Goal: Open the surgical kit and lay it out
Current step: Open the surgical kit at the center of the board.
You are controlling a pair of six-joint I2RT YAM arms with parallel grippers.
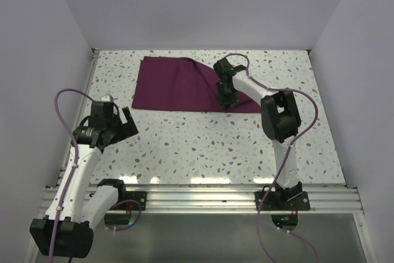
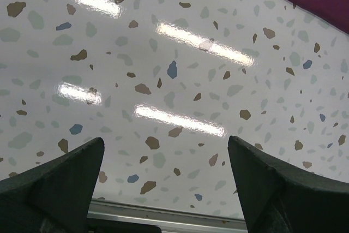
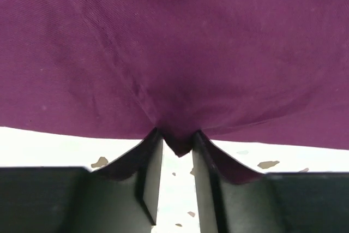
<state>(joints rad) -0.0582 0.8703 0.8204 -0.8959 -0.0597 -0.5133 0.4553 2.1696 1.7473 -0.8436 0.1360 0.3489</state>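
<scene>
We have the right gripper (image 1: 226, 98) pinched on the near edge of the maroon cloth wrap (image 1: 175, 84), which lies at the far side of the table (image 1: 203, 146) — only a small fold is caught, so it may slip free. Our left gripper (image 1: 126, 124) hangs spread apart, well clear — no tray or instruments visible.

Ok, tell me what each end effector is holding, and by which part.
The right end effector pinches the cloth at a fold on its near edge. The left end effector is open and holds nothing.
</scene>
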